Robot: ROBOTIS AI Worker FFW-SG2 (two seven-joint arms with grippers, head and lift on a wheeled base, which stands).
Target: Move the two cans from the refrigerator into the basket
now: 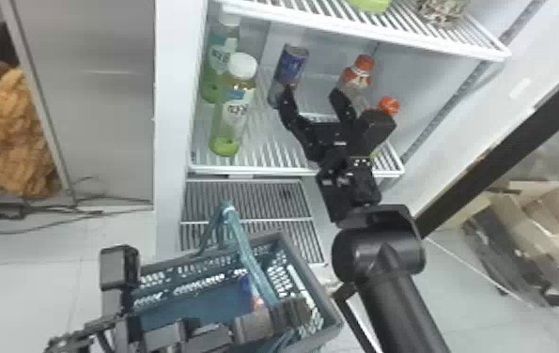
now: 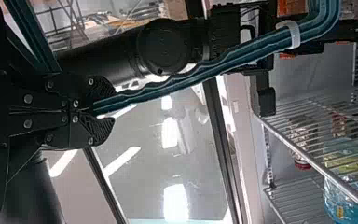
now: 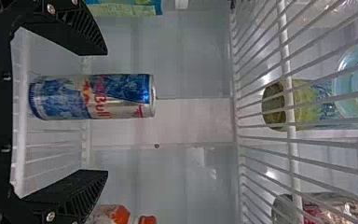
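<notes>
A blue and silver can stands on the refrigerator's bottom shelf. My right gripper is open in front of it, one finger overlapping the can's lower part. In the right wrist view the can lies between the spread fingers of the right gripper, touching neither. Below the shelf is the blue-green basket, with a blue and red item inside. My left gripper is at the basket; in the left wrist view, the left gripper is shut on the basket handle.
Two green-tinted bottles stand left of the can. Orange-capped bottles are to its right, close to the right gripper. An upper wire shelf hangs above, and the refrigerator's side wall rises at left.
</notes>
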